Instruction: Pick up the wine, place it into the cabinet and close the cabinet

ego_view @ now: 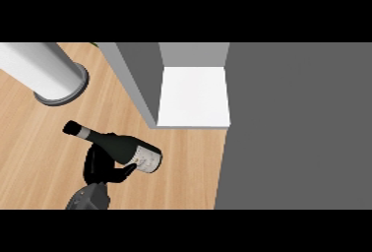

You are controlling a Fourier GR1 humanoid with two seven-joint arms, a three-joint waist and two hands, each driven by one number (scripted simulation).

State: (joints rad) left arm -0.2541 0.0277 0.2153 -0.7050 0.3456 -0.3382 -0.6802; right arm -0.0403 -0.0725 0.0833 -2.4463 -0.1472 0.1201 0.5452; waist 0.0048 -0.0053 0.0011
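Head view: one hand [102, 165], seemingly the left by its place, curls round the wine [120, 146], tilted over the desk [44, 142], neck up-left. The bottle could slip or clip the cabinet [193, 96] side wall on the way in. The white cylinder [40, 69] stands well apart; the grey door [298, 128] flanks the opening.

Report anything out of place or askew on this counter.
Only the wine bottle is askew: it lies tilted, neck toward the upper left, in the hand curled round it. Nothing looks spilled or damaged.
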